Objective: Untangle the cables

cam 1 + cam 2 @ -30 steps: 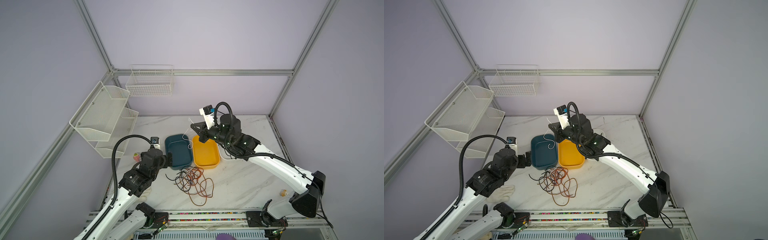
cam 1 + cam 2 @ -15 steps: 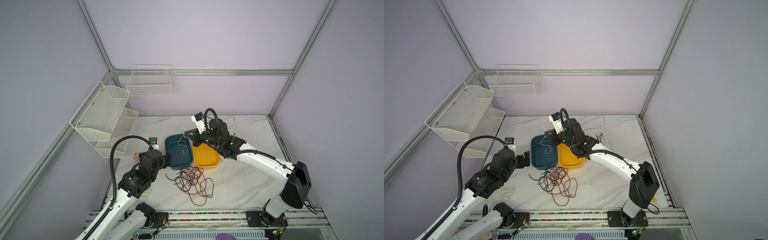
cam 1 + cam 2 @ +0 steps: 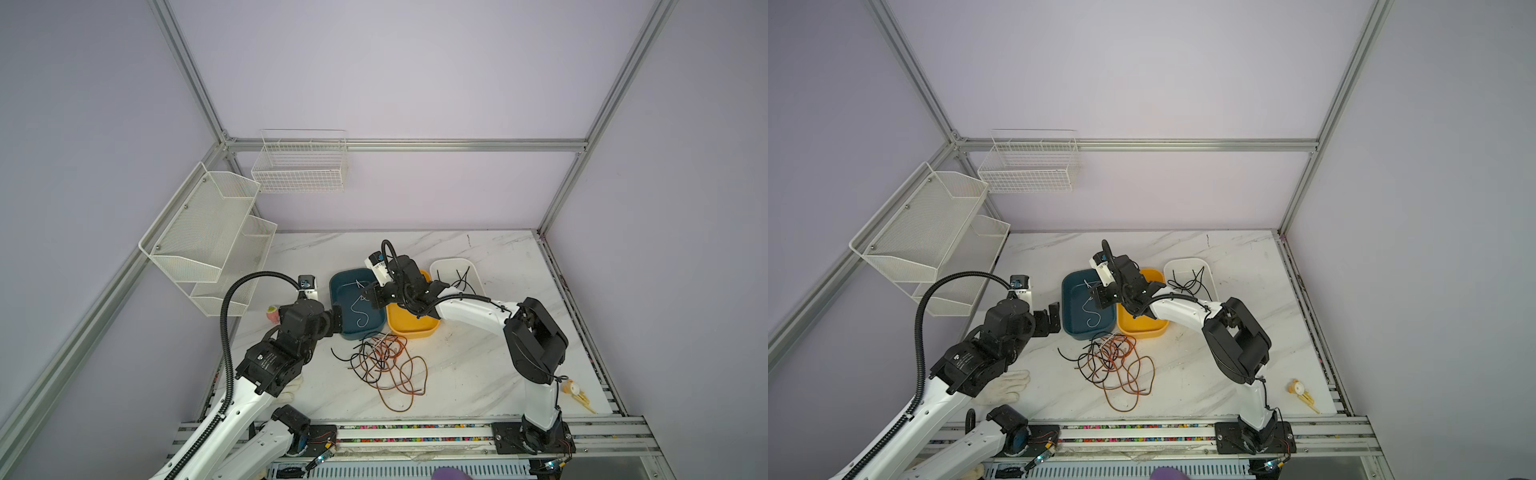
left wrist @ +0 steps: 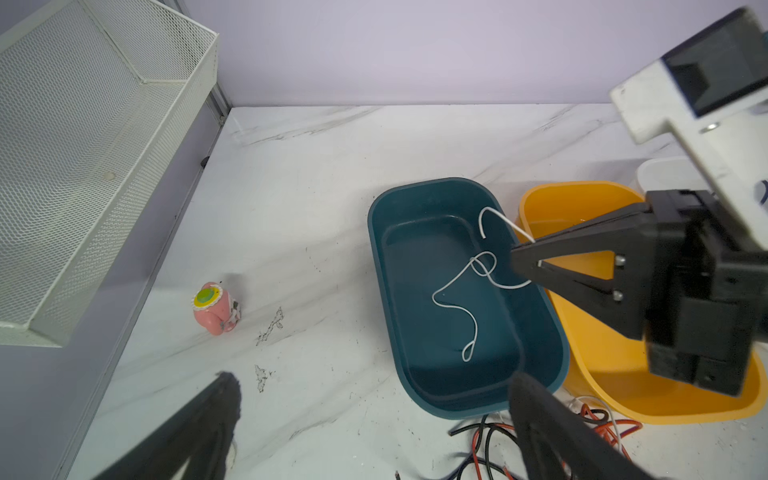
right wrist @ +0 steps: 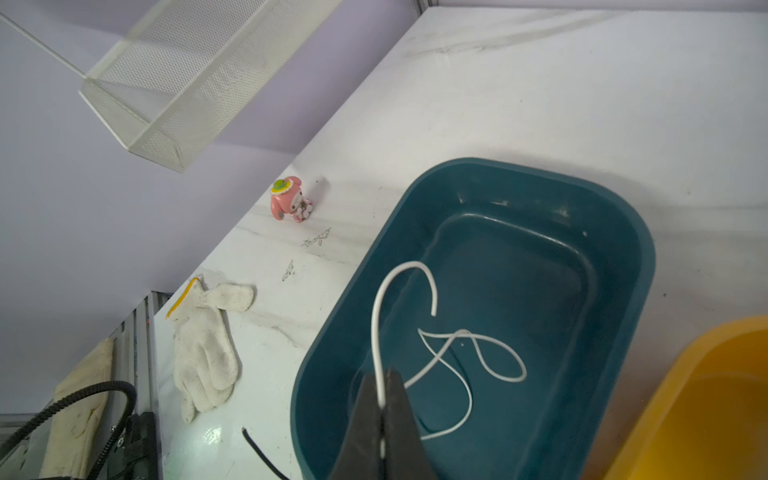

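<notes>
Three cable lots on view.

1. White cable (image 5: 457,365): loosely looped inside the teal tray (image 3: 353,271), pinched near one end between the closed jaws of the right gripper (image 5: 382,399) at the tray's 3 o'clock side.
2. Tangle of black and orange-brown cables (image 3: 382,357): on the marble table (image 3: 478,374), 6 o'clock from the teal tray.
3. Black cables (image 3: 461,280): in the white tray (image 3: 453,262), 2 o'clock from the yellow tray (image 3: 415,328).

Left gripper (image 3: 1050,318): jaws spread wide, holding nothing, 8 o'clock of the teal tray.
</notes>
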{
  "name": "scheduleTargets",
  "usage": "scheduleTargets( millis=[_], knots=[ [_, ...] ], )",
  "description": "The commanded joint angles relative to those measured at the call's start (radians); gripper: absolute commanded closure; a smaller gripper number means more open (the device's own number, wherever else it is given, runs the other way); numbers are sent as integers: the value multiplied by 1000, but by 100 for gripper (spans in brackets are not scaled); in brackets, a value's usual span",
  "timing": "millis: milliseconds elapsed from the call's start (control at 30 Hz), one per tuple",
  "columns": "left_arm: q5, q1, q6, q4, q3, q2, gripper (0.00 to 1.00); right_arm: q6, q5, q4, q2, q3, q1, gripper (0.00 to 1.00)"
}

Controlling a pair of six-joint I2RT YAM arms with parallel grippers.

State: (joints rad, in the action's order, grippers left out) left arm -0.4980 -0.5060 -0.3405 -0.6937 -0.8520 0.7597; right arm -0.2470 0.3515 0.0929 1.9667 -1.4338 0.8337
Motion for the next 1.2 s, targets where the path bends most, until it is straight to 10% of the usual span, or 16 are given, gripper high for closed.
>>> scheduleTargets(
  millis=[0, 667, 1167],
  knots=[
    [9, 6, -3, 44, 38, -5, 0, -15, -3, 10, 11, -42, -4, 100],
    [22, 8, 0, 46, 40, -3, 0, -19, -98, -93, -96, 4, 18, 68],
    [51, 7, -2, 50, 37, -3, 0, -304, -210, -175, -328, 260, 168, 60]
  ],
)
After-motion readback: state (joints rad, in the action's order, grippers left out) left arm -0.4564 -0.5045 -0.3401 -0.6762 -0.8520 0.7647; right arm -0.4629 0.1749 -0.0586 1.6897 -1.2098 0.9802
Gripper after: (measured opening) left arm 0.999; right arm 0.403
